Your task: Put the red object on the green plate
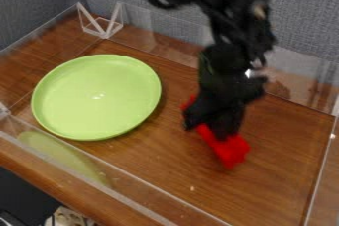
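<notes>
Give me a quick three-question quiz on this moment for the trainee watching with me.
1. True or false: the red object already lies on the green plate.
2. The gripper has its jaws: A) wide open above the plate, B) shut on the red object, C) shut on nothing.
3. On which side of the plate, as the camera sees it, is the red object?

Key
1. False: it is off the plate, over the wooden table.
2. B.
3. To the right.
</notes>
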{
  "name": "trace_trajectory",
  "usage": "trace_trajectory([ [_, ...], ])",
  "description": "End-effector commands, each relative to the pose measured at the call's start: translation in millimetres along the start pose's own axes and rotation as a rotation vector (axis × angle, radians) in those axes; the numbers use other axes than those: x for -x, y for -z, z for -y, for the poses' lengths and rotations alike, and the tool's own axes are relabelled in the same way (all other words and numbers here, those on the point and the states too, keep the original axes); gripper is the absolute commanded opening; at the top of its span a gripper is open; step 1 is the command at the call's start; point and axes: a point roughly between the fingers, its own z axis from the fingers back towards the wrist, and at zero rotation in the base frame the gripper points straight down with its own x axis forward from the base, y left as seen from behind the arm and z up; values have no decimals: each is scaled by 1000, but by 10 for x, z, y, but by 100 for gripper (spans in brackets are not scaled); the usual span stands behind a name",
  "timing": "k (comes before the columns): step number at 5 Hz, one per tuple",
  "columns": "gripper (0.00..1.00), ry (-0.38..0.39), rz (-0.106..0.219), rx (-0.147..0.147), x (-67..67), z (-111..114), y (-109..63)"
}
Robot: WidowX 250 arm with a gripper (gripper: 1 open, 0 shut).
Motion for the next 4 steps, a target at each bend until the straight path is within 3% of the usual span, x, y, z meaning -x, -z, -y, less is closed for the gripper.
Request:
trace_trajectory([
  [1, 0, -44, 22, 69, -316, -147, -302],
  [2, 0, -179, 63, 72, -661, -421, -410],
  [3, 0, -243, 81, 67, -937, -704, -391],
  [4, 0, -336, 83, 50, -1091, -971, -275],
])
